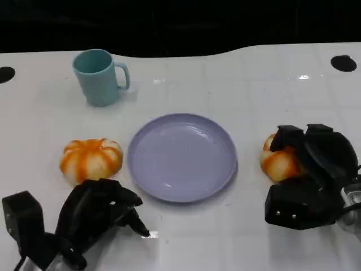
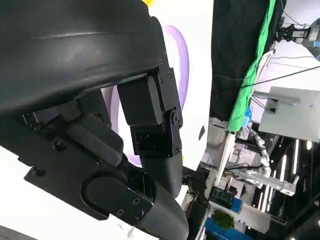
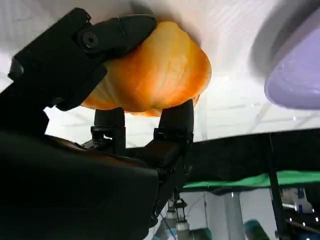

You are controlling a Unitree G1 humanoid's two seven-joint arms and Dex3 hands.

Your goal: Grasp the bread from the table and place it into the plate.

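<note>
Right hand wrapped around a bread roll on the table

The right hand (image 1: 307,169) grips the orange bread (image 1: 279,162), fingers (image 3: 120,30) curled over it, right of the lavender plate (image 1: 181,156). A second bread roll (image 1: 91,159) lies left of the plate, just beyond the left hand (image 1: 98,212), which holds nothing, fingers loosely apart.

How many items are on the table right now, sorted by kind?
Bread: 2, left bread lying free, right bread gripped by the right hand.
Plate: 1.
Mug: 1.
Total: 4.
</note>
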